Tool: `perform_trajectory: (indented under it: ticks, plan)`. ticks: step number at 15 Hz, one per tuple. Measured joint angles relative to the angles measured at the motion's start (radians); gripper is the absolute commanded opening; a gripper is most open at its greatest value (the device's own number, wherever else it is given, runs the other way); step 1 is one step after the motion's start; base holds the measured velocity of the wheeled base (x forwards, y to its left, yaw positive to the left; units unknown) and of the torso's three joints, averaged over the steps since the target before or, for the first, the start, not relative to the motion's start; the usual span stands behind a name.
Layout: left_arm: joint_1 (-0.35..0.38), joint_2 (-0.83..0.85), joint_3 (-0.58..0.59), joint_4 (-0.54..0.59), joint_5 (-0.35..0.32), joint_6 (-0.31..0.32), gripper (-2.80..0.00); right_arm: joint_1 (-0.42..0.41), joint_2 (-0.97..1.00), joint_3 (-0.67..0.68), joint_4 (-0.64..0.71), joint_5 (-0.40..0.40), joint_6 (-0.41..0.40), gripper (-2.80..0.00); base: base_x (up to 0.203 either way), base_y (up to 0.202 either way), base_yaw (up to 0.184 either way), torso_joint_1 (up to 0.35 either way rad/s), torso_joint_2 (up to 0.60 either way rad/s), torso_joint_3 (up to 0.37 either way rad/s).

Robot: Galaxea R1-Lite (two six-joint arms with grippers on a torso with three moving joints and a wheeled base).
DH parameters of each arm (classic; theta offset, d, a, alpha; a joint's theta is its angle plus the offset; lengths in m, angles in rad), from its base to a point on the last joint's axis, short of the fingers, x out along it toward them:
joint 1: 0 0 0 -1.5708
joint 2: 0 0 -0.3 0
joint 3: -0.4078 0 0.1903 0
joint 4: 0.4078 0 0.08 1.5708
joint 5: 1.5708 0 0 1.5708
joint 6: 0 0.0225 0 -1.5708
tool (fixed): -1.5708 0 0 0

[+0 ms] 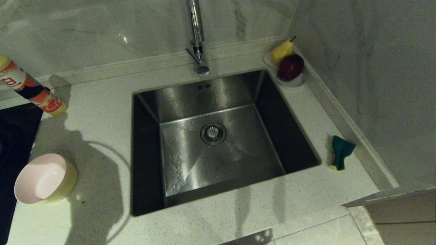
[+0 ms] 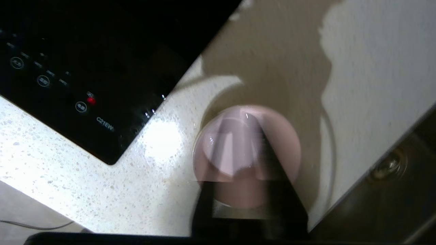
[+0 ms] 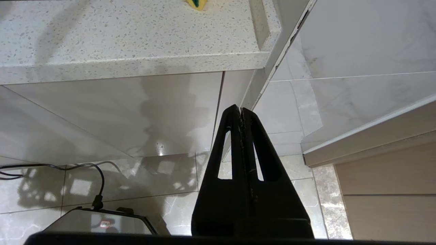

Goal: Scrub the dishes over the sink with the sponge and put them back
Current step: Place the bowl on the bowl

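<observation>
A bowl, pale pink inside and yellow outside, sits on the counter to the left of the sink (image 1: 204, 95). In the left wrist view the bowl (image 2: 286, 149) lies below my left gripper (image 2: 244, 115), which is blurred, shut, and holds nothing. Neither arm shows in the head view. The sponge (image 1: 340, 151), green face up over yellow foam, lies bent on the counter to the right of the sink. My right gripper (image 3: 240, 108) hangs shut and empty below the counter edge, and only a corner of the sponge (image 3: 197, 4) shows above it.
A black cooktop (image 1: 13, 136) borders the bowl on the left. A tilted bottle (image 1: 32, 90) rests behind it. The chrome tap (image 1: 197, 37) rises behind the basin. A white saucer (image 1: 296, 82) with a pear and an apple sits in the back right corner.
</observation>
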Motion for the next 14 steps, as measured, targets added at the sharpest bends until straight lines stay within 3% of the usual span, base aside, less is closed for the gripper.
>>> perform_trajectory:
  ticks: [7, 12, 13, 14]
  plan:
    - [0.065, 0.168, -0.219, -0.005, 0.019, -0.193, -2.8, 0.0, 0.0, 0.0, 0.0, 0.0, 0.0, -2.8, 0.0, 0.0, 0.0, 0.0, 0.0, 0.0]
    - [0.107, 0.298, -0.363, -0.016, 0.018, -0.262, -2.8, 0.0, 0.0, 0.0, 0.0, 0.0, 0.0, -2.8, 0.0, 0.0, 0.0, 0.0, 0.0, 0.0]
    - [0.112, 0.322, -0.378, -0.021, 0.018, -0.272, 0.0, 0.0, 0.0, 0.0, 0.0, 0.0, 0.0, -2.8, 0.0, 0.0, 0.0, 0.0, 0.0, 0.0]
    - [0.117, 0.347, -0.387, -0.029, 0.017, -0.276, 0.0, 0.0, 0.0, 0.0, 0.0, 0.0, 0.0, -2.8, 0.0, 0.0, 0.0, 0.0, 0.0, 0.0]
